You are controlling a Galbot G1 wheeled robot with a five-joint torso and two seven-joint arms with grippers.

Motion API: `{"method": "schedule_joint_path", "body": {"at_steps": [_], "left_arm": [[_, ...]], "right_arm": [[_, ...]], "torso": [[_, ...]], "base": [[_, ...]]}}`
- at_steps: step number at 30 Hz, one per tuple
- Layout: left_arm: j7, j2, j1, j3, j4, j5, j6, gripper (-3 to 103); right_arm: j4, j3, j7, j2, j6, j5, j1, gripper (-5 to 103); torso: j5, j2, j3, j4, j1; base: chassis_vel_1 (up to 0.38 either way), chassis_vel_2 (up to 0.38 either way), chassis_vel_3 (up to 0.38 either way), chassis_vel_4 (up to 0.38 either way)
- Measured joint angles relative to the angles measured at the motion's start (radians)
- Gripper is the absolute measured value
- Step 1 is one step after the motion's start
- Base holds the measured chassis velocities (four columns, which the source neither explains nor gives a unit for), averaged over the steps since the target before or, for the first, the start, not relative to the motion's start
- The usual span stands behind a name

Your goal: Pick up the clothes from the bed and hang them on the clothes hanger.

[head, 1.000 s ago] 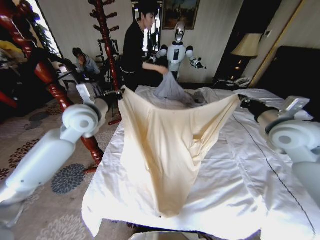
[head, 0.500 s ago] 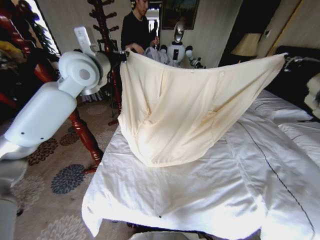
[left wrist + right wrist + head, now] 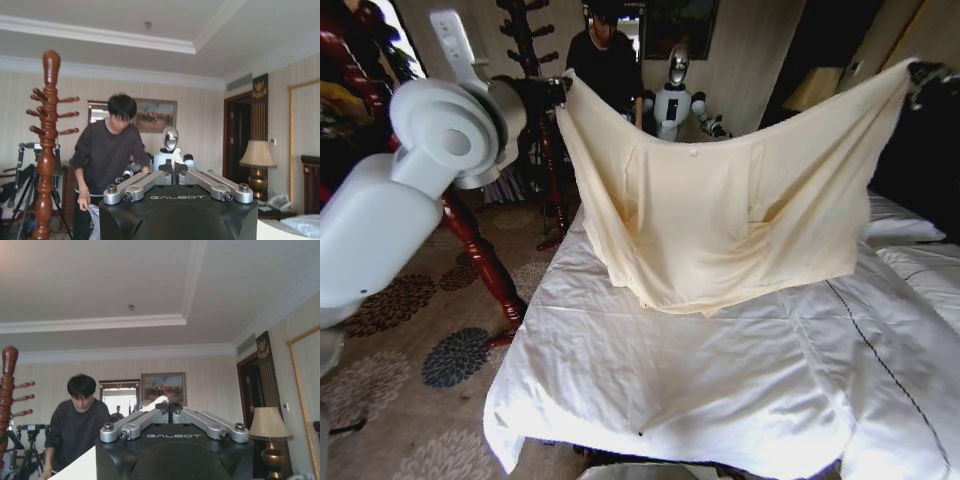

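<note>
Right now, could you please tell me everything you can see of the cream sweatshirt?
The cream-yellow sweatshirt is soft fabric, held spread wide above the white bed, clear of the sheet. The left end effector grips one upper corner, the right end effector the other. It sags in the middle, with a small tag near the top edge.

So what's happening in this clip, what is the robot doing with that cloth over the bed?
Both arms hold the pale cream-yellow sweatshirt spread out in the air above the white-sheeted bed. The left tool grips one upper corner, the right tool the other. The fabric hangs clear of the sheets, not yet on any hanger.
</note>
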Motion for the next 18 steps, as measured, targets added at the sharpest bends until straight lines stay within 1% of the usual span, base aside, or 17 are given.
{"method": "schedule_joint_path", "body": {"at_steps": [1, 4, 5, 6, 7, 8, 10, 11, 12, 14, 15, 16, 18], "left_arm": [[0.000, 0.000, 0.000, 0.000, 0.000, 0.000, 0.000, 1], [-0.012, 0.092, 0.039, -0.099, -0.064, -0.052, 0.009, 1], [-0.012, 0.103, 0.046, -0.110, -0.070, -0.058, 0.010, 1], [-0.014, 0.159, 0.078, -0.157, -0.097, -0.080, 0.011, 1], [-0.014, 0.159, 0.078, -0.157, -0.097, -0.080, 0.011, 1], [-0.014, 0.240, 0.137, -0.227, -0.134, -0.109, 0.010, 1], [-0.015, 0.308, 0.202, -0.282, -0.177, -0.123, 0.002, 1], [-0.015, 0.308, 0.202, -0.282, -0.177, -0.123, 0.002, 1], [-0.023, 0.333, 0.242, -0.303, -0.202, -0.123, -0.005, 1], [-0.037, 0.340, 0.273, -0.314, -0.221, -0.119, -0.011, 1], [-0.050, 0.330, 0.294, -0.315, -0.232, -0.112, -0.016, 1], [-0.050, 0.330, 0.294, -0.315, -0.232, -0.112, -0.016, 1], [-0.062, 0.306, 0.331, -0.311, -0.245, -0.092, -0.018, 1]], "right_arm": [[0.000, 0.000, 0.000, 0.000, 0.000, 0.000, 0.000, 0], [0.048, 0.035, 0.035, -0.004, -0.014, 0.069, 0.015, 0], [0.053, 0.039, 0.039, -0.004, -0.017, 0.076, 0.015, 0], [0.069, 0.049, 0.046, 0.000, -0.023, 0.094, 0.015, 0], [0.069, 0.049, 0.046, 0.000, -0.023, 0.094, 0.015, 0], [0.085, 0.056, 0.049, 0.011, -0.031, 0.113, 0.014, 0], [0.107, 0.058, 0.055, 0.030, -0.041, 0.118, 0.005, 0], [0.107, 0.058, 0.055, 0.030, -0.041, 0.118, 0.005, 0], [0.121, 0.058, 0.064, 0.046, -0.045, 0.119, 0.001, 0], [0.134, 0.052, 0.069, 0.064, -0.045, 0.116, -0.006, 0], [0.146, 0.044, 0.075, 0.080, -0.045, 0.110, -0.019, 0], [0.146, 0.044, 0.075, 0.080, -0.045, 0.110, -0.019, 0], [0.163, 0.031, 0.080, 0.106, -0.046, 0.088, -0.051, 0]], "torso": [[0.0000, 0.000, 0.000, 0.0000, 0.000], [0.0002, 0.000, 0.000, -0.0003, 0.000], [0.0002, 0.000, 0.000, -0.0004, 0.000], [0.0000, 0.000, 0.000, -0.0004, 0.000], [0.0000, 0.000, 0.000, -0.0004, 0.000], [-0.0002, 0.000, 0.000, 0.0008, 0.000], [-0.0003, 0.000, 0.000, 0.0014, 0.000], [-0.0003, 0.000, 0.000, 0.0014, 0.000], [-0.0002, 0.000, 0.000, 0.0013, 0.000], [0.0001, 0.000, 0.000, -0.0002, 0.000], [0.0006, 0.000, 0.000, -0.0003, 0.000], [0.0006, 0.000, 0.000, -0.0003, 0.000], [0.0008, 0.000, 0.000, -0.0004, 0.000]], "base": [[0.000, 0.000, 0.000, 0.000], [0.000, 0.000, 0.000, 0.000], [0.000, 0.000, 0.000, 0.000], [0.000, 0.000, 0.000, 0.000], [0.000, 0.000, 0.000, 0.000], [0.000, 0.000, 0.000, 0.000], [0.000, 0.000, 0.000, 0.000], [0.000, 0.000, 0.000, 0.000], [0.000, 0.000, 0.000, 0.000], [0.000, 0.000, 0.000, 0.000], [0.000, 0.000, 0.000, 0.000], [0.000, 0.000, 0.000, 0.000], [0.000, 0.000, 0.000, 0.000]]}}
